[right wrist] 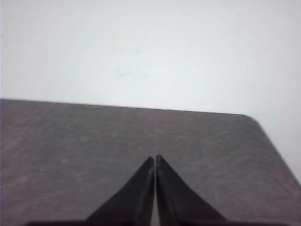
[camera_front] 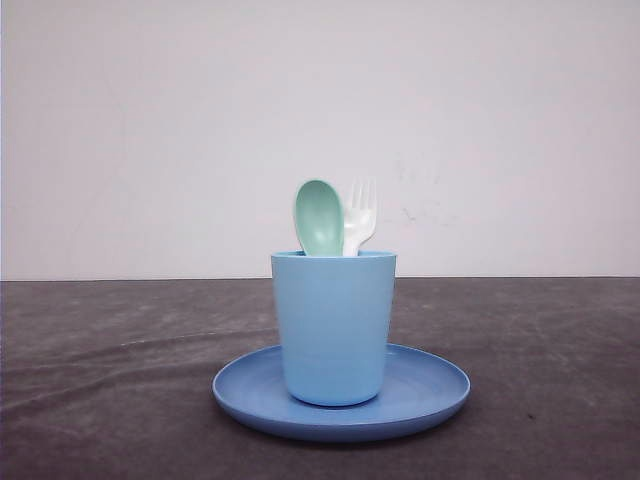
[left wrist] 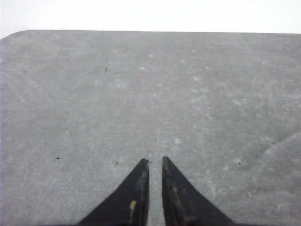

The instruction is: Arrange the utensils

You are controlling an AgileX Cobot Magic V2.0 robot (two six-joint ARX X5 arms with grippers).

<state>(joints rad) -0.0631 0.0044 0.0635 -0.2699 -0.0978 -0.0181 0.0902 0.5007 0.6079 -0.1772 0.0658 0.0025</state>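
Observation:
A pale mint-green spoon (camera_front: 318,216) and a white fork (camera_front: 359,215) stand upright, side by side, heads up, in the light blue cup (camera_front: 333,325). The cup stands on the round blue plate (camera_front: 430,385) in the middle of the table. In the left wrist view my left gripper (left wrist: 155,161) hangs over bare grey table, its black fingers only a narrow slit apart with nothing between them. In the right wrist view my right gripper (right wrist: 155,157) is shut and empty, its fingertips touching, over the table near the far edge.
The dark grey table (camera_front: 110,380) spreads to both sides of the plate. A white wall (camera_front: 320,120) rises behind the table's far edge. A rounded table corner (right wrist: 251,118) lies ahead of the right gripper, and another corner (left wrist: 19,35) ahead of the left.

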